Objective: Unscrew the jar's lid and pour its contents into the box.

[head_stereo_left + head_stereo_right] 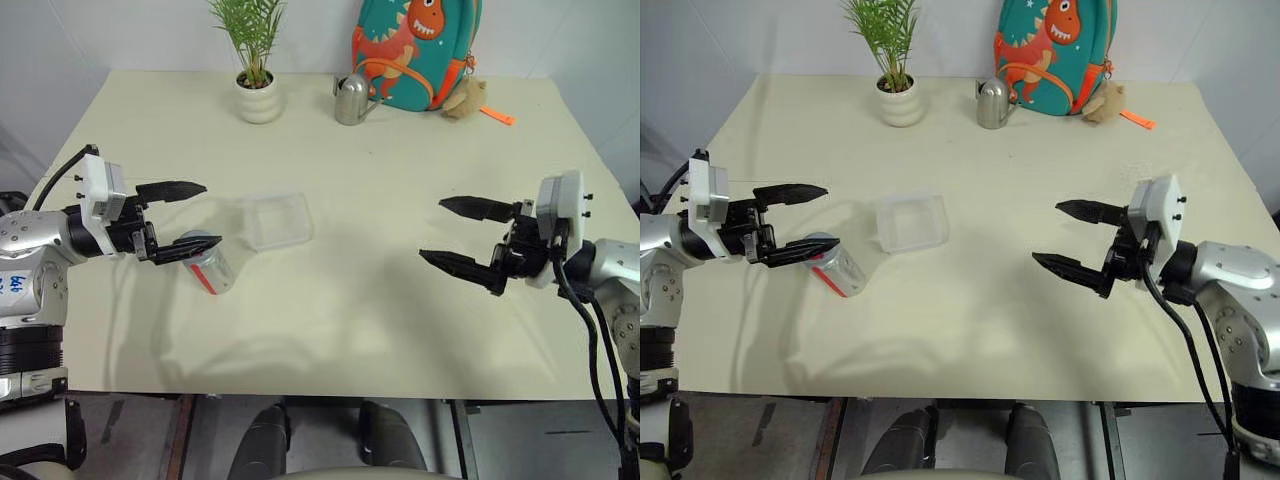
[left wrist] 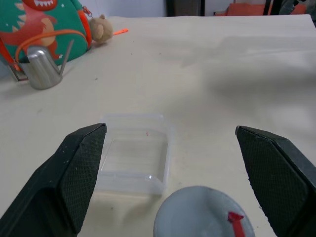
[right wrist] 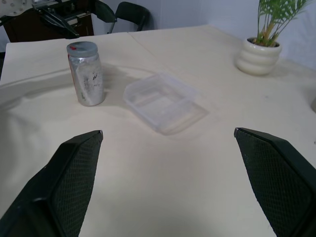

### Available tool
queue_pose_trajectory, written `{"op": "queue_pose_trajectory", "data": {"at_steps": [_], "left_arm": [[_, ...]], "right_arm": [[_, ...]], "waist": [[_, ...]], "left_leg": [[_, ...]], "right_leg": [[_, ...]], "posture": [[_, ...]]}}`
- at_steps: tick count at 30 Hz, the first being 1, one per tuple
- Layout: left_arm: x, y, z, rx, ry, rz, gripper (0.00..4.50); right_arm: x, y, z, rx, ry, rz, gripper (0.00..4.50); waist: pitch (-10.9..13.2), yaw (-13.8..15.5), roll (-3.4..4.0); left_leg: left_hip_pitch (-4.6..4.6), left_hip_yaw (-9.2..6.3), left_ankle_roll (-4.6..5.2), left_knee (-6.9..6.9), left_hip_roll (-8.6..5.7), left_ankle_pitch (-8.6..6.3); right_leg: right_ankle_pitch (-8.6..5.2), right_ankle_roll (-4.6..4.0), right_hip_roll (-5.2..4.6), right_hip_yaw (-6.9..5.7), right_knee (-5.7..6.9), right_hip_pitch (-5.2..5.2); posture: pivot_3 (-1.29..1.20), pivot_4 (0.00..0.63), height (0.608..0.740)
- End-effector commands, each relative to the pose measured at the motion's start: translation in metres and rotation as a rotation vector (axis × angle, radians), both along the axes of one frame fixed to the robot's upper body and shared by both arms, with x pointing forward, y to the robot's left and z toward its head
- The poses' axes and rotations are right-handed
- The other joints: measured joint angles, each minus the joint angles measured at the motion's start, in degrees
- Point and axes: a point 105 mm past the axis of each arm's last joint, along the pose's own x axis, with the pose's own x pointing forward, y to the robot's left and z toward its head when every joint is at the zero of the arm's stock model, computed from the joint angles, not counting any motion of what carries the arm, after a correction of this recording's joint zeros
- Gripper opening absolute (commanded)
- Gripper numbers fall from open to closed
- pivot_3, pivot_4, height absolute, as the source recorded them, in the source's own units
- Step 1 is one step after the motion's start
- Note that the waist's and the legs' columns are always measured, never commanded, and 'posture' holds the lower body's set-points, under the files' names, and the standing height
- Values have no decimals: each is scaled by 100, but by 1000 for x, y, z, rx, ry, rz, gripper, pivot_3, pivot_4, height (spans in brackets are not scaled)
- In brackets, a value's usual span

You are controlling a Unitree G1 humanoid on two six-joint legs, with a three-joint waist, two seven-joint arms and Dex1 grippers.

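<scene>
The jar stands upright on the table left of centre, its grey lid with a red mark screwed on. I cannot make out the contents through its wall. The clear shallow box lies just beyond the jar towards the table's middle, and nothing shows inside it. My left gripper hovers level at the jar's top, open wide, with one finger over the lid's edge and nothing held. My right gripper hangs open over the right half of the table, far from the jar, pointing towards it.
A white plant pot, a metal watering can, a dinosaur backpack and a small plush toy line the table's far edge. Bare tabletop lies between the box and my right gripper.
</scene>
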Motion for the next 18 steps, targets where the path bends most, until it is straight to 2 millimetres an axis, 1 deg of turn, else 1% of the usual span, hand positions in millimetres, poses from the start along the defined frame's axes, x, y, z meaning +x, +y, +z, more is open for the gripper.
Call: {"op": "queue_pose_trajectory", "data": {"at_steps": [1, 4, 8, 12, 15, 18], "left_arm": [[-8, 7, 13, -2, -83, 43, 4470], [-14, 12, 13, -24, -106, 91, 4470], [-36, 22, 9, -69, -117, 189, 4470], [-64, 25, 5, -115, -99, 253, 4470], [-86, 23, -9, -135, -67, 328, 4470], [-97, 21, -32, -161, -59, 464, 4470]], "right_arm": [[2, 0, 4, -2, -27, 15, 4500], [6, 1, 4, 12, -23, 14, 4500], [18, 11, 7, 29, -42, 47, 4500], [25, 21, 8, 44, -48, 92, 4500], [28, 32, 11, 55, -59, 143, 4500], [31, 42, 9, 59, -60, 190, 4500]], "waist": [[0, 0, 0], [0, -12, 0], [0, -71, 1], [0, -92, 1], [0, -83, 1], [0, -68, 1]], "left_leg": [[0, 0, 0, 0, 0, 0], [-1, 1, -1, -1, 0, -1], [3, 17, -4, -1, 5, -2], [4, 21, -5, 0, 15, -5], [5, 28, -3, 0, 15, -7], [15, 40, -1, 1, 17, -10]], "right_leg": [[0, 0, 0, 0, 0, 0], [0, 0, 0, 2, -4, 0], [3, -1, 5, 23, -3, -6], [6, -3, 15, 28, -5, -8], [8, -5, 16, 36, -5, -9], [11, -8, 17, 48, -21, -9]], "posture": [[0, 150, 740], [0, 150, 740], [0, 150, 740], [0, 150, 740], [0, 150, 740], [0, 150, 740]]}}
